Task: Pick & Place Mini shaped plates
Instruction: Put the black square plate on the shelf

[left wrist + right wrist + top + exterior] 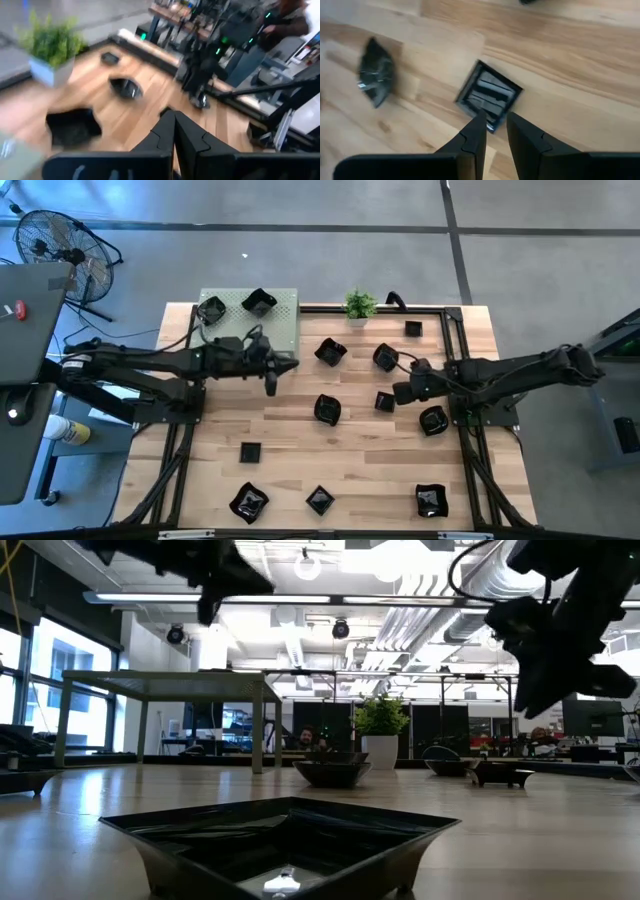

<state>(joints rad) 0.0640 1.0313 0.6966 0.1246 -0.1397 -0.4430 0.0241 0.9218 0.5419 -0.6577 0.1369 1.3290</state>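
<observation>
Several small glossy black mini shaped plates lie scattered flat on the wooden table (290,440); two more (211,310) (259,303) sit on a pale green tray (285,320) at the far left. My left gripper (292,364) (175,125) is shut and empty, raised beside the tray's near right corner and pointing toward the table's right. My right gripper (394,395) (493,131) is open, pointing steeply down above a small square ribbed plate (490,96) (385,401). It hangs well clear of the table in the low view (540,690).
A small potted plant (360,304) stands at the far edge. Plates lie near my right gripper (433,420) (385,358), at mid-table (327,409) (331,351) and along the near edge (248,502) (319,500) (431,501). A black frame (455,340) borders the table.
</observation>
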